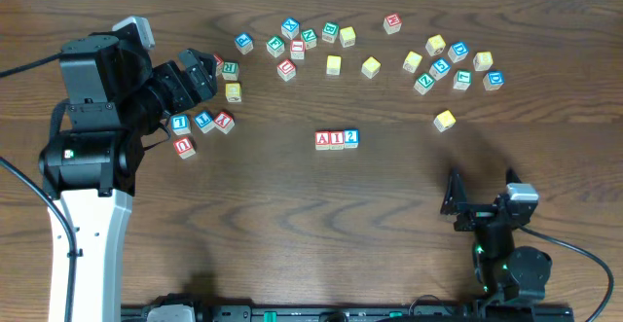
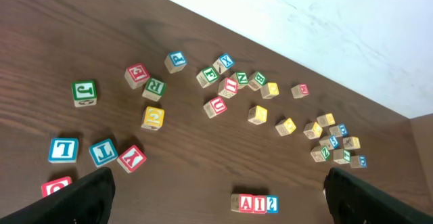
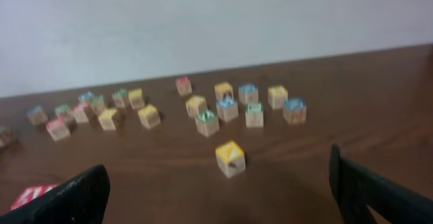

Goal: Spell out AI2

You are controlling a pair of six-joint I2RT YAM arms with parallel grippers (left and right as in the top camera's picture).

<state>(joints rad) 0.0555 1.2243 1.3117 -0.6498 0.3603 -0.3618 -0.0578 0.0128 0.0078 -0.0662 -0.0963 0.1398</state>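
- Wooden A block (image 1: 322, 139), I block (image 1: 337, 139) and 2 block (image 1: 351, 138) sit touching in one row mid-table, reading left to right. A is printed red, 2 blue.
- Bare table (image 1: 292, 225) surrounds the row, widest on the near side.
- Loose blocks (image 1: 334, 64) are scattered along the far side; a yellow block (image 1: 444, 120) lies right of the row, apart.
- Left gripper (image 2: 218, 180) is at far left, fingers spread wide, empty.
- Right gripper (image 1: 483, 191) is at near right, also spread, empty.
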